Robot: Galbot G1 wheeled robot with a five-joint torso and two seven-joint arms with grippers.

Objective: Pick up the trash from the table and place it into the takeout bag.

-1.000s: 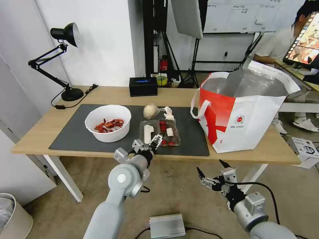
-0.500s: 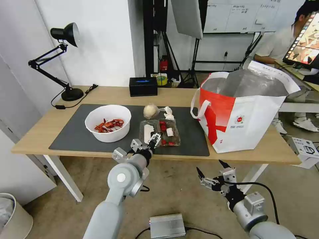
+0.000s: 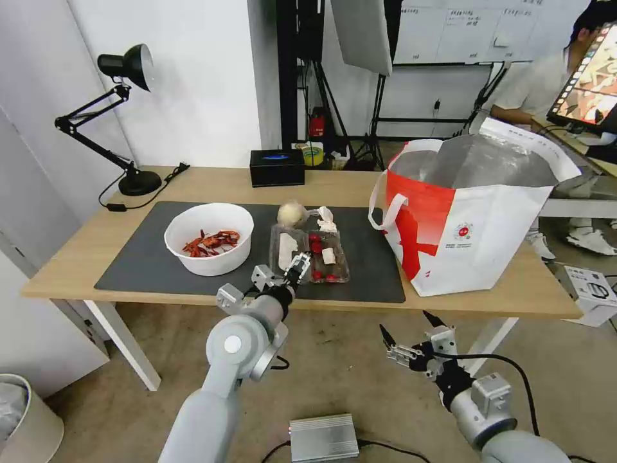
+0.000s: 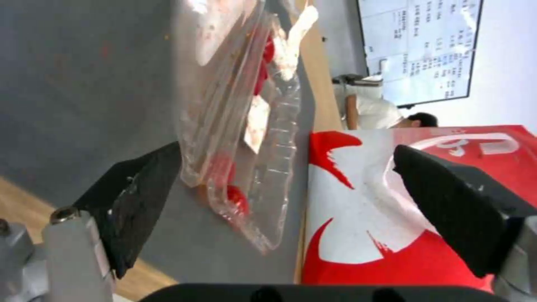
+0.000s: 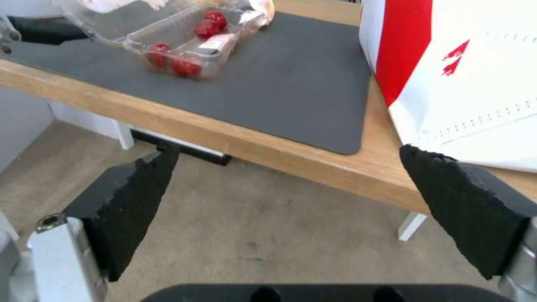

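The clear hinged tray (image 3: 324, 257) with red bits lies on the dark grey mat (image 3: 148, 257); its lid half stands tilted up. My left gripper (image 3: 283, 271) is open at the tray's near edge. In the left wrist view the tray (image 4: 241, 138) sits between the fingers of the left gripper (image 4: 285, 155), its lid against one fingertip (image 4: 162, 163). Left of it is the white bowl (image 3: 209, 238) of crayfish shells; behind it are the beige ball (image 3: 292, 214) and the tissue wad (image 3: 326, 220). The takeout bag (image 3: 475, 218) stands open at the right. My right gripper (image 3: 411, 334) hangs open below the table's (image 3: 463, 299) front edge.
A black box with a blue top (image 3: 277, 167) and a black desk lamp (image 3: 125, 116) stand at the back of the table. A grey metal box (image 3: 323, 437) lies on the floor between my arms. In the right wrist view the table's edge (image 5: 251, 138) and the bag (image 5: 464, 63) are close ahead.
My left gripper has risen a little at the tray's near edge. The tray's lid half, flat before, now stands tilted up. The right arm has stayed put.
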